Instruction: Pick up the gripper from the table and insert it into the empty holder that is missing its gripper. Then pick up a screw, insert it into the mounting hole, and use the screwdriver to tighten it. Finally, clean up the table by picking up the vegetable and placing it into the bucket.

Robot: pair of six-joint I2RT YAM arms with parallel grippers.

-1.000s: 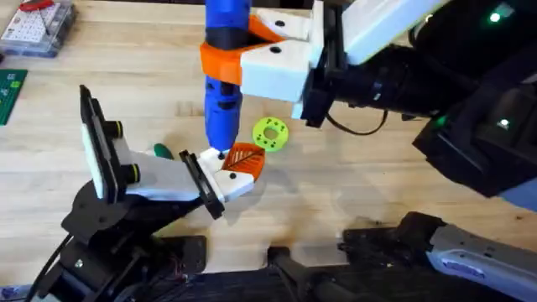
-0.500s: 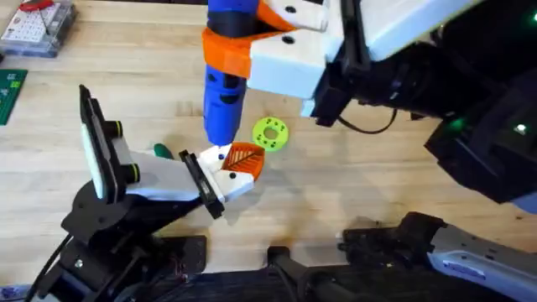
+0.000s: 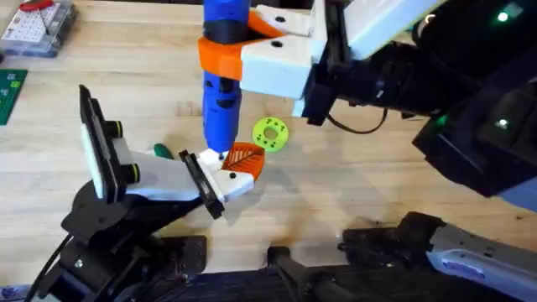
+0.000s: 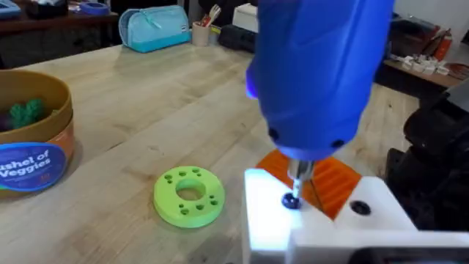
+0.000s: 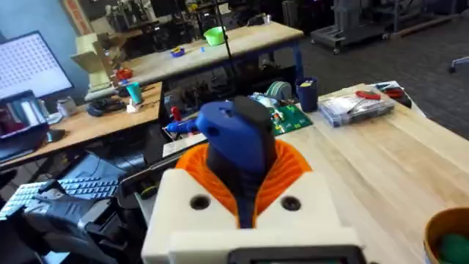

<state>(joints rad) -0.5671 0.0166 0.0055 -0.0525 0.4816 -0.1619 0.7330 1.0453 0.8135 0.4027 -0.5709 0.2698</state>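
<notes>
Overhead, the right arm's gripper point(image 3: 281, 50) has risen slightly since half a second ago, the screwdriver's bit still on the white gripper point(image 3: 235, 172) seated on the holder point(image 3: 155, 180); the white fingers pinch the blue body just below its orange collar. The table point(image 3: 352, 184) and the green disc point(image 3: 270, 133) are unchanged. The left wrist view has the bit tip on a dark screw point(image 4: 292, 201), the screwdriver's upper body cut off. The bucket point(image 4: 33, 132) is cropped at the edge, something green inside. The left gripper is shut.
</notes>
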